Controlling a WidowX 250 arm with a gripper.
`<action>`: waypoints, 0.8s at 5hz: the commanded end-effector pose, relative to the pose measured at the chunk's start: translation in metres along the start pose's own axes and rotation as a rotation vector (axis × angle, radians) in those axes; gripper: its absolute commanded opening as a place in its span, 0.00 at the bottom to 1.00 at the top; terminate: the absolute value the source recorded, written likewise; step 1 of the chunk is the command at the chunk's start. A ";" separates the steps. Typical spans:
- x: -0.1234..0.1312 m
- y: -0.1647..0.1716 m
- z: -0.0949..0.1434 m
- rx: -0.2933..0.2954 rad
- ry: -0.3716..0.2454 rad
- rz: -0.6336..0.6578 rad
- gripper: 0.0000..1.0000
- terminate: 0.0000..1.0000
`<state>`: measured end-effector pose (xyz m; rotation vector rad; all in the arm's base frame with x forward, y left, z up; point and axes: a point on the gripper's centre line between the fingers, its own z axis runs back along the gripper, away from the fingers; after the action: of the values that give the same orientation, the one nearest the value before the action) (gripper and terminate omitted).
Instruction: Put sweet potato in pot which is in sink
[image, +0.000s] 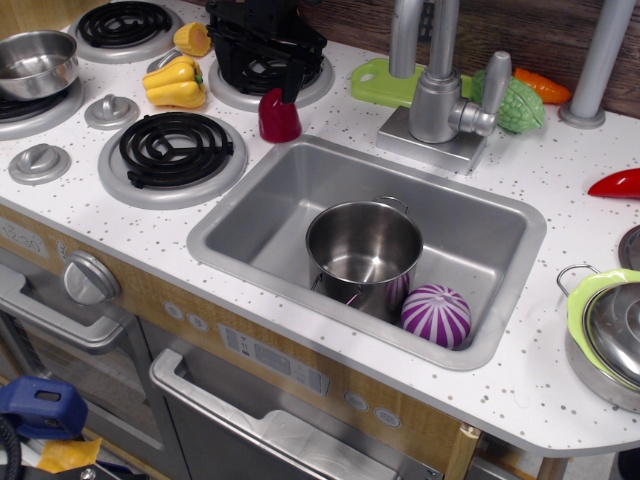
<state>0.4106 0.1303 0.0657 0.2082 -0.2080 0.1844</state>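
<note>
The sweet potato (279, 118) is a glossy dark red toy standing on the white countertop just behind the sink's far left corner. My black gripper (284, 90) hangs right above it, over the back burner. One black finger (292, 80) reaches down to the sweet potato's top. The other finger is lost against the dark burner, so I cannot tell how the jaws stand. The shiny steel pot (352, 292) stands upright and empty in the middle of the grey sink (270, 215).
A purple-and-white striped ball (436, 315) lies in the sink against the pot's right side. The faucet (437, 95) stands behind the sink. A yellow pepper (175, 83), a steel bowl (35, 62), a red pepper (618, 183) and a green-rimmed lidded pot (605, 335) are around.
</note>
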 end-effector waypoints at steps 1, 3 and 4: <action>0.000 0.000 0.000 0.000 0.000 0.000 1.00 0.00; 0.011 0.008 -0.016 -0.071 -0.044 -0.024 1.00 0.00; 0.018 0.010 -0.023 -0.092 -0.058 -0.040 1.00 0.00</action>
<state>0.4303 0.1374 0.0261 0.0935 -0.2241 0.1125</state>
